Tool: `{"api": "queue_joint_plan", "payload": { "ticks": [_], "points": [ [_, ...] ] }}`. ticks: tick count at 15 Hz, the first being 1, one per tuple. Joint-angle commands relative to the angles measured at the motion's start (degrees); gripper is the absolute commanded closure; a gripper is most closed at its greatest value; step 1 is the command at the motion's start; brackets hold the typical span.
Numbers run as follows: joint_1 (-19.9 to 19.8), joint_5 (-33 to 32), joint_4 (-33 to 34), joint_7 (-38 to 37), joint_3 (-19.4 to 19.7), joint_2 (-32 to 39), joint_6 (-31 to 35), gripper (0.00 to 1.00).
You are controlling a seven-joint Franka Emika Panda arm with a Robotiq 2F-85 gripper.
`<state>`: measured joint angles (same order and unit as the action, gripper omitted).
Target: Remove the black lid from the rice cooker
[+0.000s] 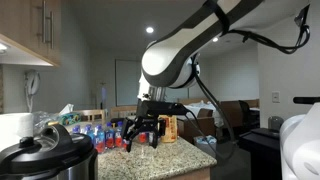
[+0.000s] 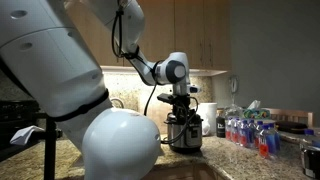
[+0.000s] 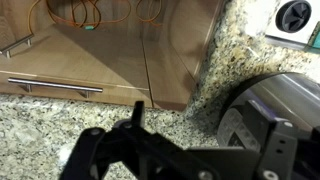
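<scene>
The rice cooker [image 1: 50, 160] stands at the lower left of an exterior view, black with a silver band under its rim. The black lid [image 1: 38, 146] sits on it, knob up. A dark pot edge at the far right of an exterior view [image 2: 313, 150] is not the same cooker. My gripper [image 1: 143, 138] hangs over the counter, close to the cooker, with its fingers spread and nothing between them. It also shows in an exterior view [image 2: 183, 108] and in the wrist view [image 3: 205, 118]. The wrist view shows the cooker's silver wall.
The rice cooker stands right under or beside my gripper; its wall shows in the wrist view [image 3: 285, 100]. Several bottles [image 1: 100, 130] stand to the side of my gripper and the cooker. The granite counter [image 3: 60, 115] ends at a wooden cabinet front [image 3: 90, 50].
</scene>
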<state>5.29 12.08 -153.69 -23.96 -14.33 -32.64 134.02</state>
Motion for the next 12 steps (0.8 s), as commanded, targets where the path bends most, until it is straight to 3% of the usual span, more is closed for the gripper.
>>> {"api": "queue_joint_plan", "payload": {
  "ticks": [1, 9, 12],
  "points": [
    [0.45, -0.4, 0.08, -0.26, 0.49, 0.03, -0.13, 0.0],
    [0.45, -0.4, 0.08, -0.26, 0.49, 0.03, -0.13, 0.0],
    [0.77, 0.61, 0.99, -3.38, -0.45, -2.13, -0.74, 0.0]
  ]
}}
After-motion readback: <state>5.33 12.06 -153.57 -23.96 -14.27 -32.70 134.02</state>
